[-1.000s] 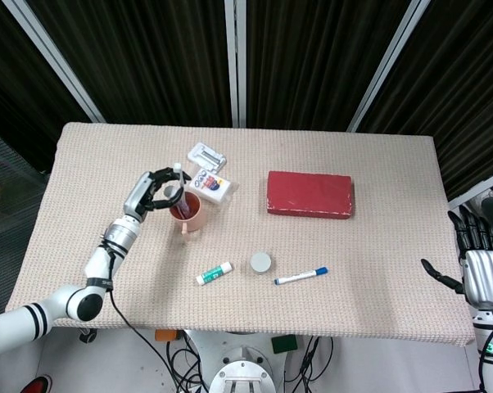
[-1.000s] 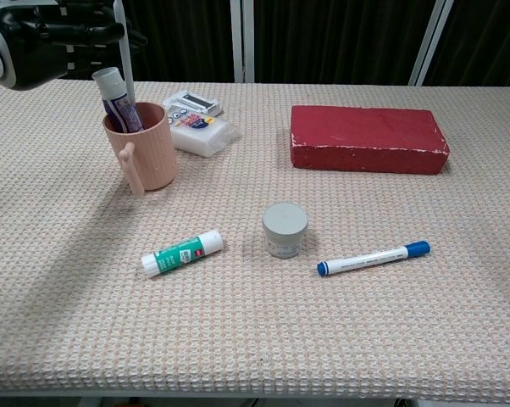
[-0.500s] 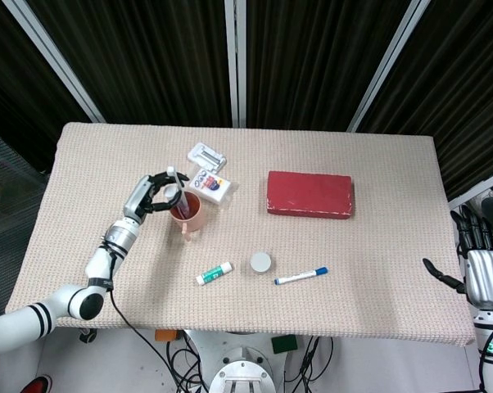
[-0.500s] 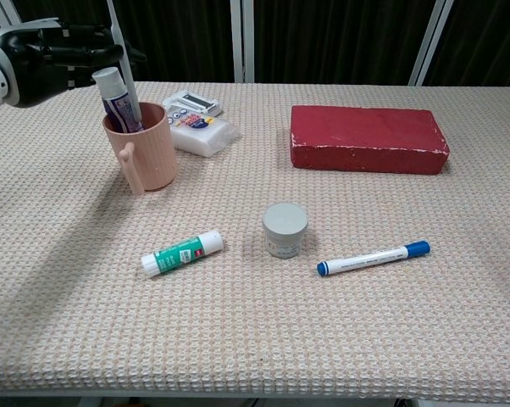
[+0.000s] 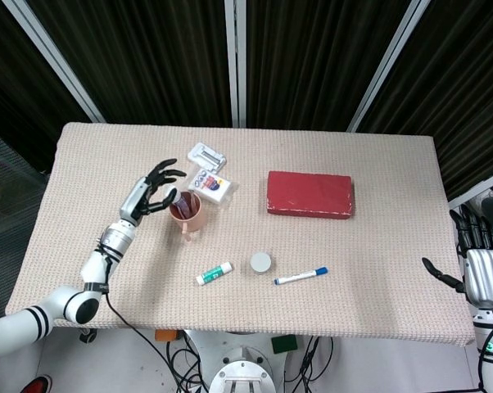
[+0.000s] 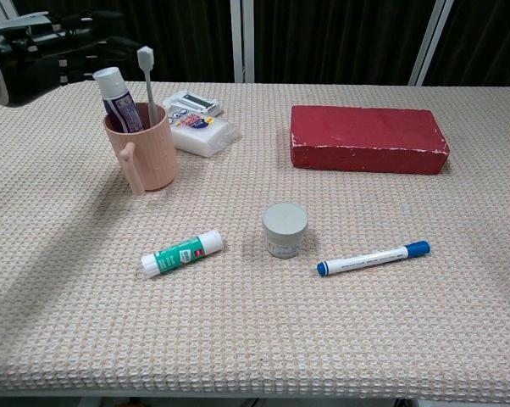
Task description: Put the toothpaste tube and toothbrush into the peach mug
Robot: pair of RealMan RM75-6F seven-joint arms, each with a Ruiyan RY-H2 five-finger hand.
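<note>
The peach mug (image 6: 143, 153) (image 5: 188, 215) stands upright on the left of the table, handle toward the front. Inside it stand a purple toothpaste tube (image 6: 117, 100) with a white cap and a toothbrush (image 6: 148, 81), head up. My left hand (image 5: 151, 190) (image 6: 43, 51) hovers just left of the mug with its fingers spread, holding nothing. My right hand (image 5: 477, 266) hangs off the table's right edge, fingers apart and empty; the chest view does not show it.
A white packet (image 6: 197, 125) lies just behind the mug. A red block (image 6: 368, 138) sits at the back right. A glue stick (image 6: 181, 253), a small grey jar (image 6: 285, 229) and a blue marker (image 6: 373, 258) lie toward the front middle.
My left hand has let go of the toothbrush, spread its fingers and drawn back left from the mug. The toothbrush now stands in the mug on its own.
</note>
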